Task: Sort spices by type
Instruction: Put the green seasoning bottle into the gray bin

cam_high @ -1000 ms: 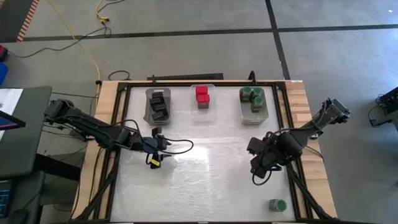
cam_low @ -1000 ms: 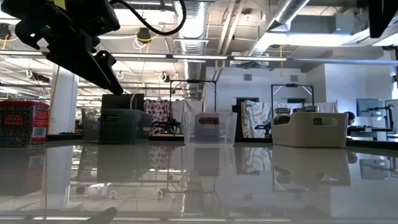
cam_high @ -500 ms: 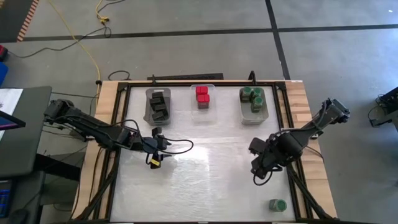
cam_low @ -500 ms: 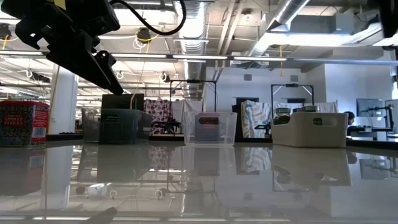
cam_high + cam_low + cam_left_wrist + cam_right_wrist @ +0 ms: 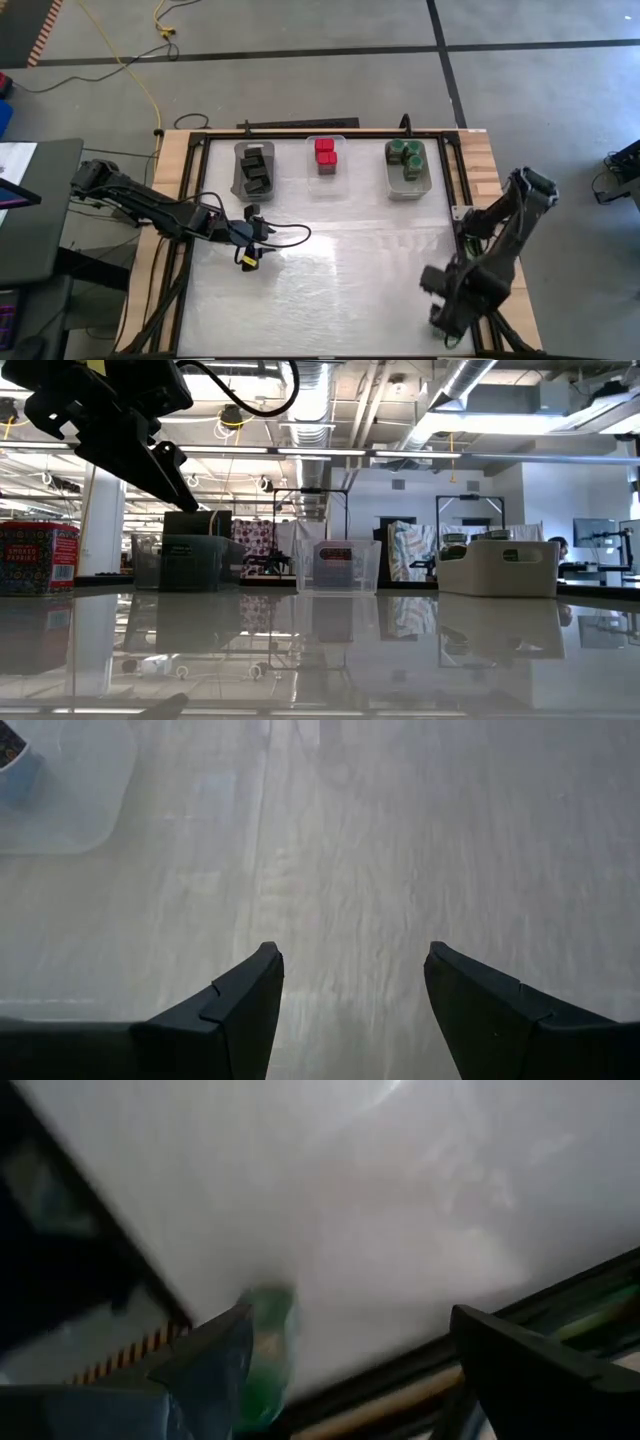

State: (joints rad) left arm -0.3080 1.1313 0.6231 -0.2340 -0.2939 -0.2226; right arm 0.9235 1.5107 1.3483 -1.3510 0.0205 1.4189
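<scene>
Three bins line the top of the pale worktop (image 5: 330,270): the left bin (image 5: 254,170) holds black boxes, the middle bin (image 5: 326,157) red boxes, the right bin (image 5: 408,167) green-lidded jars. The left claw (image 5: 250,240) hangs left of centre, below the black boxes. The right claw (image 5: 447,325) sits at the lower right corner, its arm covering that spot.

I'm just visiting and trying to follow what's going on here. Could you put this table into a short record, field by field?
Far-left bin: black boxes
Far-middle bin: red boxes
Far-right bin: green-lidded jars
Loose item: one green-lidded jar near the table's near-right corner, seen from the right wrist
Right gripper: open, above that corner, the jar by one finger
Left gripper: open, empty, over bare table on the left
</scene>
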